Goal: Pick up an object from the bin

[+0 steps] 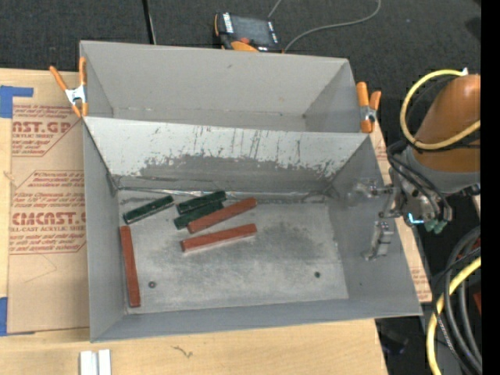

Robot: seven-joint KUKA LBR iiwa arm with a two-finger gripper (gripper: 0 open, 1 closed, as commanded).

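Over the right wall of the bin (pixel 367 287), the hand (pixel 380 229) hangs; whether spread or pressed together, one cannot tell. Red-brown bars (pixel 219 238) and dark green sticks (pixel 200 205) lie well left of that wall; descending here likely scrapes the wall.

The arm (pixel 457 153) is reaching in from the right side. Its wrist is wearing a rounded orange cover (pixel 457 108), with yellow cables (pixel 405 112) looping around it. Dark cables (pixel 408 176) are trailing from beneath the cover toward the left. The metal tool (pixel 381 231) is hanging at the arm's left end, pointing downward, right of centre.
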